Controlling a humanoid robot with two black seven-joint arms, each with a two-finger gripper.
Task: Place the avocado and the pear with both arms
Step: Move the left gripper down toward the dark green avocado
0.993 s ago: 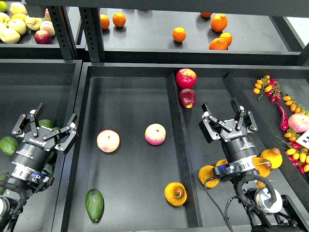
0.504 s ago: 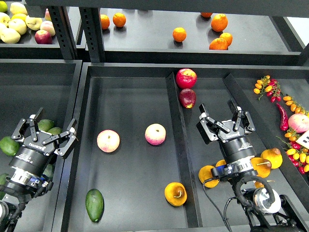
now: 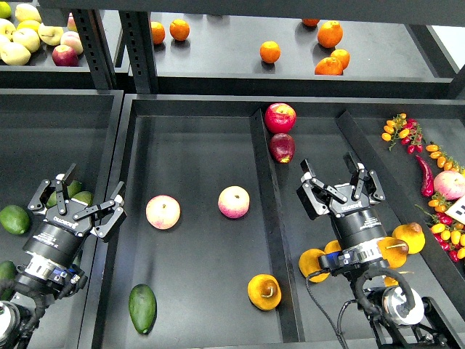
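Head view: both fruits already lie in the middle tray (image 3: 196,131), so I judge the placing done and the arms poised for the next pick. The avocado (image 3: 142,308) rests at the tray's front left corner, near the left wall; it is dark green, smooth, long and oval, narrowing toward one end. The pear (image 3: 264,291) sits at the front right of the same tray, just beside the divider (image 3: 272,218); it is round, golden orange-yellow, with a short brown stem set in a dimple. The two lie well apart, with two pink-cream fruits (image 3: 163,211) further back between them.

The left gripper (image 3: 76,206) hovers over the tray's left wall, fingers spread wide and holding nothing, above and behind the avocado. The right gripper (image 3: 340,187) stands in the right-hand compartment, fingers likewise spread and empty, over a cluster of yellow fruits (image 3: 314,265) near its wrist.

The next move probably calls for the left arm to reach into the middle tray for the pink-cream fruit on the left. If another pick follows, each arm has like fruit near on its own side
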